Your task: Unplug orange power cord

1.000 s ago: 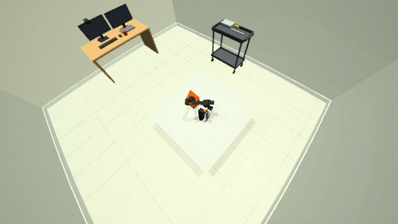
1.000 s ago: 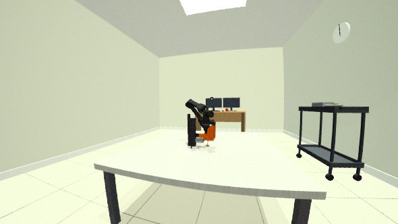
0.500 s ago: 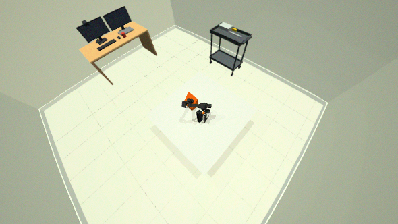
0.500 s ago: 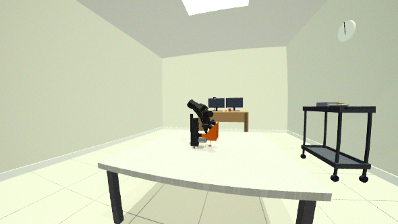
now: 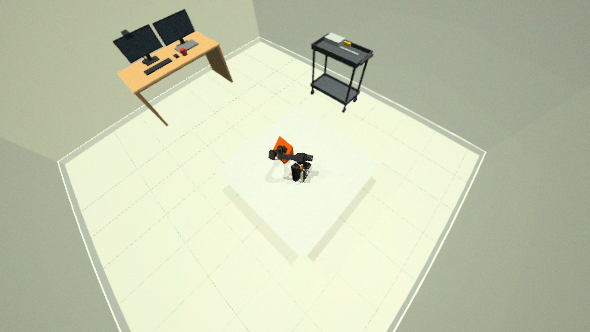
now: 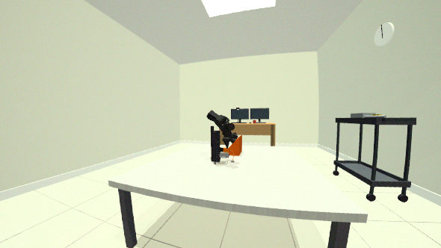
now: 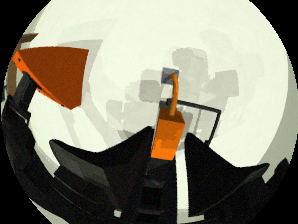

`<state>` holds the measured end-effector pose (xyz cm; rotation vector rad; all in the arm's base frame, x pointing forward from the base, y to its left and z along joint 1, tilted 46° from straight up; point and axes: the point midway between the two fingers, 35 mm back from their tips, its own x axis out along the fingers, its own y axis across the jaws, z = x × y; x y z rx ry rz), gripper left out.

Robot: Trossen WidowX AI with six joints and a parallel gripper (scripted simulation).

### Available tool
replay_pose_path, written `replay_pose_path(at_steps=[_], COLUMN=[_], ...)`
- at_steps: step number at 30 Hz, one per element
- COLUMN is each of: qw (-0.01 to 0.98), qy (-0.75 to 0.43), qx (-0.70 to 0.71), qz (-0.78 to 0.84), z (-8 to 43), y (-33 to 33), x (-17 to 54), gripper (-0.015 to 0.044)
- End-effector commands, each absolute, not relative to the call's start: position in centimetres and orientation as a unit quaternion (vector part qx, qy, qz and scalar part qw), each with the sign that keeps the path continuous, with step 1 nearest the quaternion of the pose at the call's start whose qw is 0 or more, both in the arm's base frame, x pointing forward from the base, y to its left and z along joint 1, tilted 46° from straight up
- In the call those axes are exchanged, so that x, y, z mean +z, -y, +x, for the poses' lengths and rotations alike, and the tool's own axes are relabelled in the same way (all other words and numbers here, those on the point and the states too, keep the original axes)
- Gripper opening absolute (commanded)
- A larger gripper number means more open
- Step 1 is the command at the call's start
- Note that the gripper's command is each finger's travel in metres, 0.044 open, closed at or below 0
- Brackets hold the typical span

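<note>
1. Left in the wrist view: a flat orange wedge-shaped panel (image 7: pixel 56 72) stands on the white tabletop (image 7: pixel 147 23). It plays no part in the task.
2. Centre: the boxy orange plug (image 7: pixel 166 135) of the orange power cord (image 7: pixel 174 96) sits between the two dark fingers of the black pincer (image 7: pixel 170 148), off the tabletop and close by the black arm (image 6: pixel 221 121).
3. Pincer state: partly open. The fingers flank the plug, and the hold looks slack rather than clamped.
4. Long axis: plug and cord form one line running straight away from the pincer towards the tabletop, leaning slightly right at the far end. The cord ends at a small grey block (image 7: pixel 169 74).
5. Step in hand, as I judge it: the plug is still in the black power strip and the pull is yet to be done.
6. Next move calls for closing the fingers on the plug, then pulling it out of the strip along the same axis.
</note>
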<state>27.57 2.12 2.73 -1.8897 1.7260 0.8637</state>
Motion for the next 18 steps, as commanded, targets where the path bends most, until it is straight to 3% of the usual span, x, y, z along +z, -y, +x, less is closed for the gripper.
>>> replay_pose_path(at_steps=[1,11,15,18], qw=[0.216,0.216,0.219,0.219], qy=[-0.625,-0.625,-0.624,-0.624], qx=[0.311,0.311,0.312,0.312], qz=[-0.682,-0.682,-0.682,-0.682], z=[27.52,27.53,27.59,27.59], y=[-1.48,-1.18,-1.44,-1.44], x=[2.36,2.08,2.18,2.18], gripper=[0.0160,0.0160,0.0055,0.0035])
